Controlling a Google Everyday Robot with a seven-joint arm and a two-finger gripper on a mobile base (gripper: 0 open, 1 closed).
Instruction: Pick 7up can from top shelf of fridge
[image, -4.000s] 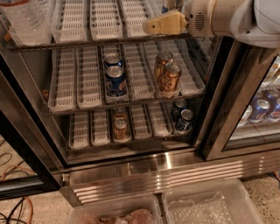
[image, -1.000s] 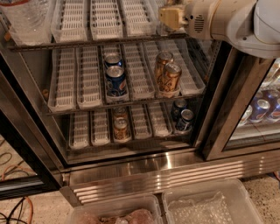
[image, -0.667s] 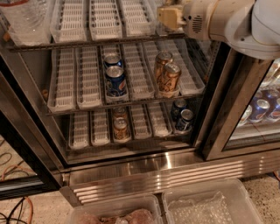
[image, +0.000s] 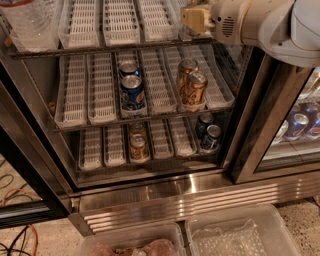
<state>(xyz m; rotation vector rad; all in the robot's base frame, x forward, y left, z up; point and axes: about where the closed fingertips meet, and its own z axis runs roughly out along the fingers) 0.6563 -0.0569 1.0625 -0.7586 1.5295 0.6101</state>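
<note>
Fridge (image: 150, 192) stands open, with a ribbed steel base. The white robot arm (image: 265, 22) reaches in from the upper right. Top shelf (image: 100, 49) carries white slotted trays. Gripper (image: 192, 19) is at the top shelf's right end; can't tell its grip state. The 7up can can't be made out, as the gripper hides that lane. Blue cans (image: 131, 92) and gold-brown cans (image: 192, 87) sit one rack down.

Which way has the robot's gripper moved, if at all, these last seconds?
Yes. Against the front rail of the top shelf, the gripper has risen and shifted slightly right since four seconds ago, with barely any change in the last second.
</note>
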